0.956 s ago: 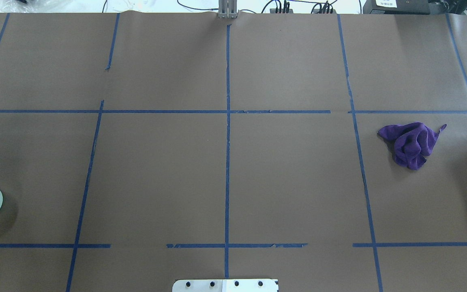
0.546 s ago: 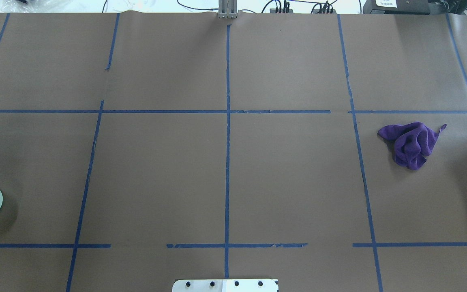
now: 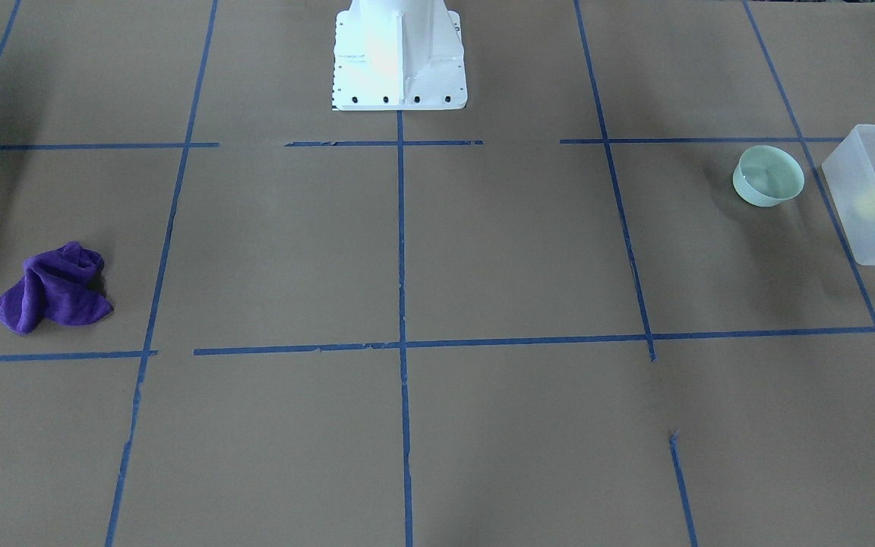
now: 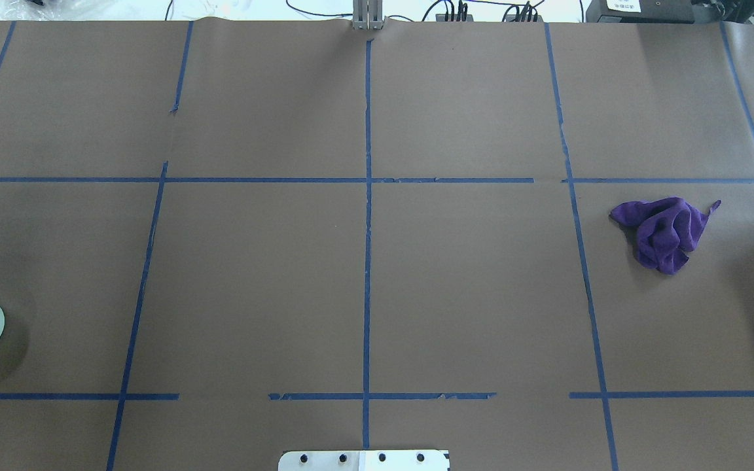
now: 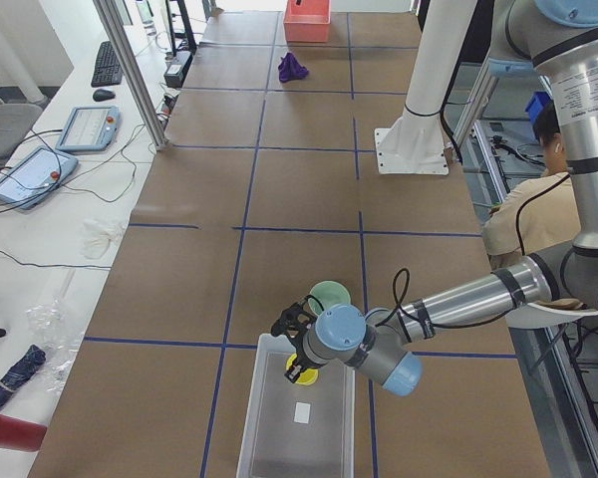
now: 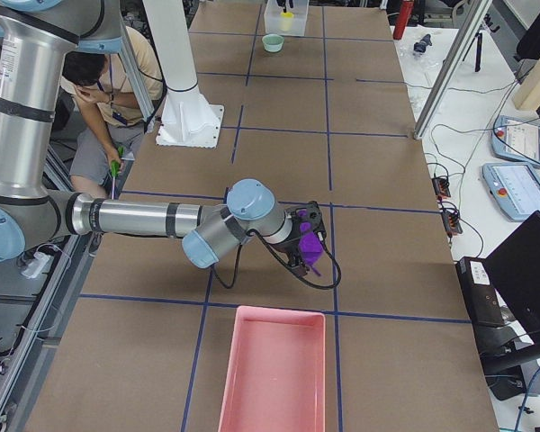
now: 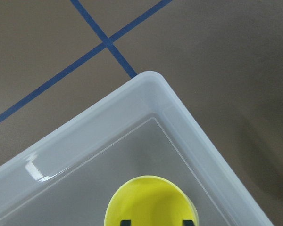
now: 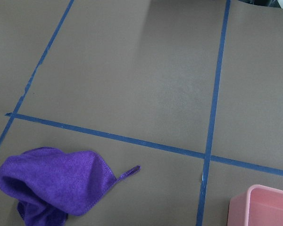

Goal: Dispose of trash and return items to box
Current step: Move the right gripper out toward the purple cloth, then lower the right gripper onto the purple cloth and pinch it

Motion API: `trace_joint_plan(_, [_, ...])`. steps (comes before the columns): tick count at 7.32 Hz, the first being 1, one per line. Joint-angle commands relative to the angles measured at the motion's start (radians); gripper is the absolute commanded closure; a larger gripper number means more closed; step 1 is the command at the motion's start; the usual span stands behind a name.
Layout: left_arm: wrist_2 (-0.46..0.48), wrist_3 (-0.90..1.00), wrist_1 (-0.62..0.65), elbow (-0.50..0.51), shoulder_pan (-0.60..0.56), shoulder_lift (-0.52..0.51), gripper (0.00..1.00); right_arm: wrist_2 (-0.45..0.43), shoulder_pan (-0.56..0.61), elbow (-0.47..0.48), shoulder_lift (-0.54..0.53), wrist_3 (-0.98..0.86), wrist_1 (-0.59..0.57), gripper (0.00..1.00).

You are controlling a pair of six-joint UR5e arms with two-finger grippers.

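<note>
The yellow cup (image 7: 151,202) is inside the frosted-white box (image 7: 179,103), near one corner. My left gripper (image 7: 158,222) is opening at the cup, with both black fingertips close to it. The cup also shows in the exterior left view (image 5: 301,360), where a white label (image 5: 302,411) lies on the box floor. The mint-green bowl (image 3: 768,176) stands upright on the table just beside the box (image 3: 855,190). My right gripper (image 6: 304,236) hovers by the purple cloth (image 6: 311,243). It is wide open.
The purple cloth (image 4: 665,232) lies crumpled on the table's right side. A pink tray (image 6: 274,373) sits at the table's right end. The white robot base (image 3: 399,53) stands at the table's near edge. A person sits beside the robot.
</note>
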Motion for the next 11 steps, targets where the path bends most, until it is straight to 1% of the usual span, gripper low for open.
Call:
trace_joint_plan(1, [-0.003, -0.008, 0.015, -0.062, -0.002, -0.013, 0.00, 0.005, -0.011, 0.013, 0.020, 0.007, 0.039, 0.00])
trace_joint_plan(2, [-0.006, -0.010, 0.096, -0.110, -0.005, -0.045, 0.00, 0.028, -0.038, 0.016, 0.037, 0.065, 0.074, 0.00])
trace_joint_plan(3, [-0.004, -0.010, 0.204, -0.158, -0.021, -0.103, 0.00, 0.019, -0.139, 0.042, 0.037, 0.252, 0.149, 0.00])
trace_joint_plan(4, [-0.006, -0.010, 0.233, -0.164, -0.047, -0.143, 0.00, -0.002, -0.225, 0.054, 0.037, 0.338, 0.192, 0.00])
trace_joint_plan(5, [-0.006, -0.010, 0.242, -0.164, -0.051, -0.163, 0.00, -0.087, -0.302, 0.057, 0.029, 0.378, 0.191, 0.01])
trace_joint_plan(6, [-0.007, -0.010, 0.242, -0.170, -0.053, -0.174, 0.00, -0.249, -0.407, 0.056, 0.031, 0.433, 0.191, 0.02])
trace_joint_plan(7, [-0.007, -0.011, 0.242, -0.187, -0.053, -0.174, 0.00, -0.343, -0.481, 0.048, 0.041, 0.434, 0.183, 0.02])
trace_joint_plan(8, [-0.007, -0.013, 0.242, -0.192, -0.053, -0.174, 0.00, -0.394, -0.515, 0.031, 0.078, 0.434, 0.156, 0.04])
trace_joint_plan(9, [-0.007, -0.013, 0.242, -0.192, -0.053, -0.175, 0.00, -0.416, -0.541, 0.016, 0.113, 0.434, 0.138, 0.05])
trace_joint_plan(11, [-0.009, -0.013, 0.242, -0.195, -0.053, -0.174, 0.00, -0.449, -0.594, -0.005, 0.120, 0.434, 0.137, 0.08])
